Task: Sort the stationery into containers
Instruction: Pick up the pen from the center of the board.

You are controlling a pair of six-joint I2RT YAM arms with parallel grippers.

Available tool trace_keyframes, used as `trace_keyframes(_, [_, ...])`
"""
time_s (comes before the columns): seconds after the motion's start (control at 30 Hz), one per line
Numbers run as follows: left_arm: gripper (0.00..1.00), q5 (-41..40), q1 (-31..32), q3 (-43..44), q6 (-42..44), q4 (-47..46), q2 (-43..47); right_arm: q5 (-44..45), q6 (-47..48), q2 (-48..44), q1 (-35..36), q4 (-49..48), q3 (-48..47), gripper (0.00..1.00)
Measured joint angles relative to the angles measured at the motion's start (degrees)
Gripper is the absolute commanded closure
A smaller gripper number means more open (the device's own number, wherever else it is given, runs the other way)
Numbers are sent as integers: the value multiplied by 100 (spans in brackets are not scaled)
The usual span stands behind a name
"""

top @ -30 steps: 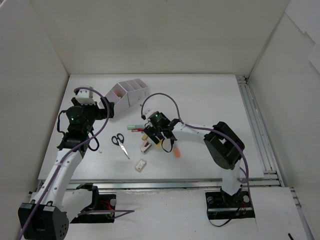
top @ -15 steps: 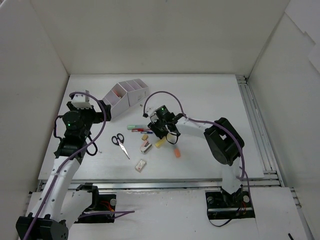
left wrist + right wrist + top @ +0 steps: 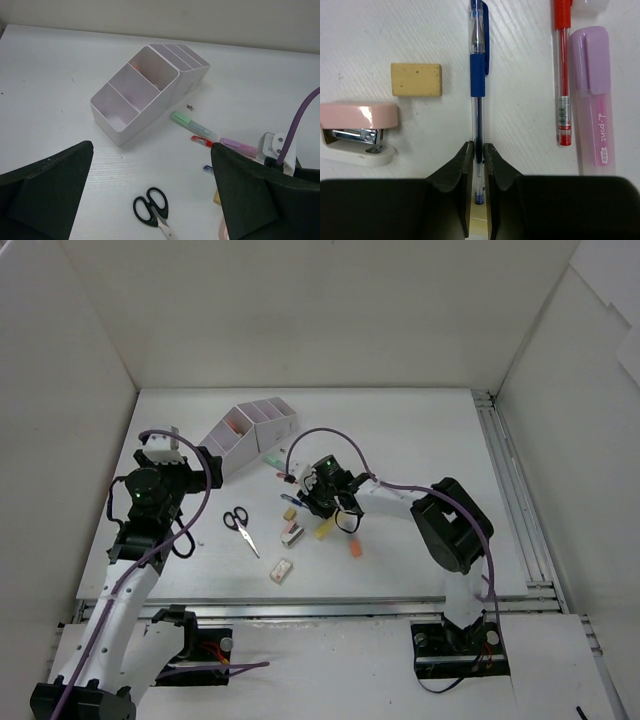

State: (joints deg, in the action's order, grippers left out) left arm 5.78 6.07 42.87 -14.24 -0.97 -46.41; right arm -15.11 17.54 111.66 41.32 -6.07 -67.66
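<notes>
My right gripper (image 3: 478, 150) is shut on the lower end of a blue pen (image 3: 478, 75) that lies on the table, one finger on each side of the barrel. Beside it lie a red pen (image 3: 562, 75), a lilac-capped pink highlighter (image 3: 592, 100), a beige eraser (image 3: 416, 79) and a pink stapler (image 3: 357, 130). From above, the right gripper (image 3: 305, 498) sits amid this cluster. The white organizer (image 3: 150, 112) stands beyond my left gripper (image 3: 151, 145), which is open and holds nothing. Black-handled scissors (image 3: 152, 209) lie just below it.
A green highlighter (image 3: 192, 125) lies right of the organizer (image 3: 268, 438). A yellow highlighter (image 3: 325, 530), an orange item (image 3: 355, 548) and a small white block (image 3: 281, 569) lie nearer the front edge. White walls enclose the table on three sides.
My right gripper has closed from open onto the blue pen and shifted slightly toward the front. The left arm has drawn back a little from the organizer, its gripper still open.
</notes>
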Motion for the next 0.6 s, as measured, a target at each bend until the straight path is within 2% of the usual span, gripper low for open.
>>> trace_keyframes(0.3, [0,525,44,-37,-256,66,-212,-254,442,-789,37,-57,549,100])
trace_keyframes(0.6, [1,1290,271,-37,-883,-295,-887,-323,-313,-1919,168,-1263,927,100])
